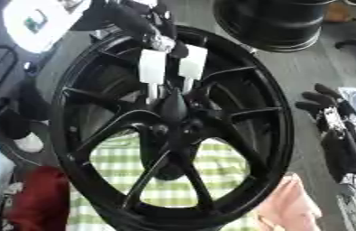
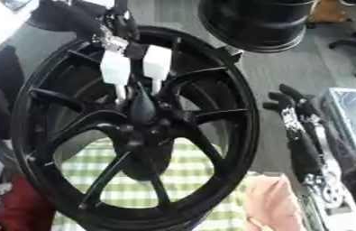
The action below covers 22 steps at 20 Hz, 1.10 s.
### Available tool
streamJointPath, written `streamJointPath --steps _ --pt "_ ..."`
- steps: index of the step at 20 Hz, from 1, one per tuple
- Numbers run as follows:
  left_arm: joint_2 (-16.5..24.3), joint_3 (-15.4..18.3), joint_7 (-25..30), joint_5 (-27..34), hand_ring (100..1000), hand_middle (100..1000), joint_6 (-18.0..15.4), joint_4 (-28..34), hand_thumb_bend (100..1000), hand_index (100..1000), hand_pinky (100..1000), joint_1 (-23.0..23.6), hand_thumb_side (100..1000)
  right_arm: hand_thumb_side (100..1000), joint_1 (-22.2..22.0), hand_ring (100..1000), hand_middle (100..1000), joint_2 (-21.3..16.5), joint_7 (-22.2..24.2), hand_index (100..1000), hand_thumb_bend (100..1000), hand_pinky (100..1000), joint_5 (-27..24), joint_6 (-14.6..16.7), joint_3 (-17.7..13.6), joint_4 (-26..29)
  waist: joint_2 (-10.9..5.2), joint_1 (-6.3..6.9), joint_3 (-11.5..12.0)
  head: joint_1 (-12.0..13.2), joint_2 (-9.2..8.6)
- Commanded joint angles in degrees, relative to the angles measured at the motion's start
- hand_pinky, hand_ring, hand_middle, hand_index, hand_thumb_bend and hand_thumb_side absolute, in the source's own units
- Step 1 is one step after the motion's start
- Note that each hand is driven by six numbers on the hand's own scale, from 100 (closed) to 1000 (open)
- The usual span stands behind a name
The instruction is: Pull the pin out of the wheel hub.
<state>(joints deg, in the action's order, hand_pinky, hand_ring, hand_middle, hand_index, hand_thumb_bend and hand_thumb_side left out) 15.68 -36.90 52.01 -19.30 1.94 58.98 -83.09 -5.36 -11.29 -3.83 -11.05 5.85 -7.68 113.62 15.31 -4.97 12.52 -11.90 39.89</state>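
Left eye view: black wheel hub (image 1: 173,131) lies flat mid-frame, spokes facing me, green-check cloth (image 1: 212,167) showing thru the gaps. My left hand (image 1: 151,27) is in from the top-left, down at the upper spokes. Two white blocks stand up just below it w/ thin pale stems running toward the hub centre — prob the pin, can't confirm. Can't tell if my left fingers are curled on anything; too dark up there. Right hand (image 2: 291,113) idles at the right edge, fingers relaxed and open, well apart from the wheel. Progress, my read: approach done, pull not done — stems look seated near centre.
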Motion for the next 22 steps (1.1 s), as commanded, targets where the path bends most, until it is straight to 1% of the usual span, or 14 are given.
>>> streamJointPath --steps 1,2,5,6,10,11,14,22 --pt "1.32 -0.27 -0.05 -0.84 813 818 -2.07 0.00 483 830 825 -0.94 636 599 0.18 755 740 -0.58 -0.24 868 100 1000 0.31 -0.26 -0.03 0.97 -0.88 0.16 -0.07 -0.02 -0.30" --pt "1.32 -0.27 -0.05 -1.51 822 812 -2.72 -0.18 461 830 831 -0.90 579 599 0.20 754 740 -0.59 -0.30 867 100 1000 0.27 -0.27 -0.03 0.97 -0.88 0.17 -0.08 -0.02 -0.25" --pt "1.09 -0.07 -0.05 -2.85 831 813 -4.27 -1.10 418 835 832 -0.68 510 599 0.25 754 740 -0.65 -0.37 867 100 1000 0.14 -0.31 0.00 0.97 -0.87 0.17 -0.13 0.02 -0.19" --pt "1.02 0.04 -0.05 -3.31 835 816 -4.58 -1.43 403 838 832 -0.64 474 599 0.26 753 739 -0.67 -0.37 867 100 1000 0.10 -0.33 0.02 0.97 -0.87 0.17 -0.16 0.03 -0.15" --pt "0.80 0.88 -0.05 -5.04 852 829 -5.37 -2.23 408 859 840 -0.68 443 602 0.26 753 739 -0.67 -0.38 867 100 1000 0.02 -0.55 0.09 0.97 -0.86 0.17 -0.19 0.08 -0.12" --pt "0.80 1.07 -0.05 -5.34 860 833 -5.54 -2.28 426 864 845 -0.73 424 602 0.25 752 738 -0.66 -0.37 866 100 1000 0.05 -0.64 0.11 0.97 -0.86 0.16 -0.18 0.09 -0.09" --pt "0.89 1.47 -0.05 -6.79 866 831 -5.93 -2.26 442 866 847 -0.80 414 601 0.29 751 737 -0.60 -0.43 865 100 1000 0.19 -0.88 0.19 0.97 -0.80 0.12 -0.17 0.14 -0.10" --pt "0.67 3.21 -0.05 -10.16 865 828 -6.88 -4.12 417 862 844 -0.49 406 601 0.45 750 738 -0.44 -0.25 865 100 1000 0.60 -1.15 0.57 0.97 -0.57 -0.03 -0.26 0.31 -0.23"
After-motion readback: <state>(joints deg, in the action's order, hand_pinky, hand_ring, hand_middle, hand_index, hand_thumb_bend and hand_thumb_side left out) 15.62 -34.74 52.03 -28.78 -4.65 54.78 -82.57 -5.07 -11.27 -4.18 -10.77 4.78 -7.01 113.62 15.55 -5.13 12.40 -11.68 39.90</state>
